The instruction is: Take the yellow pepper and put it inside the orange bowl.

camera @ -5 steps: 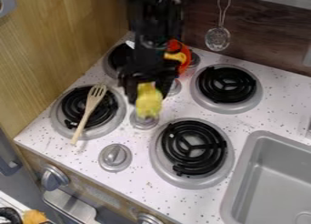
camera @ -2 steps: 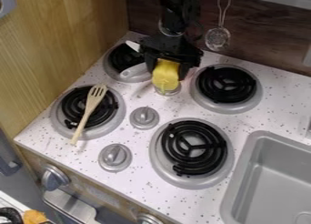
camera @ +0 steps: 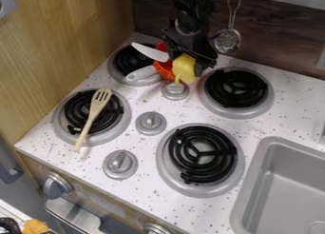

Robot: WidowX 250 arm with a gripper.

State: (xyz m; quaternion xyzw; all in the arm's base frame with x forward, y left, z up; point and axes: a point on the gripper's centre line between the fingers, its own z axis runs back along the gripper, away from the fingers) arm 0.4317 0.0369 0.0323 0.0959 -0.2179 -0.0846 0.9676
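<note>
The yellow pepper (camera: pixel 184 67) is held up near the back of the stove by the black gripper (camera: pixel 189 57), with its jaws clamped on the pepper. The pepper is tipped, with its stem end pointed down. Part of the orange bowl (camera: pixel 164 70) is hidden behind the pepper and the gripper, so how high the pepper is held above the bowl cannot be told. A pale blade (camera: pixel 149 52) and a grey handle (camera: pixel 141 74) are seen by the bowl, near the back left burner (camera: pixel 131 60). On the front left burner (camera: pixel 114 115), a wooden spatula (camera: pixel 99 102) is laid, with its handle past the rim. 3 round knobs (camera: pixel 151 122) are set between the 4 burners and at the front. A strainer (camera: pixel 227 41) is hung by the back wall (camera: pixel 273 33). A grey sink (camera: pixel 285 185) is seen at the right.
</note>
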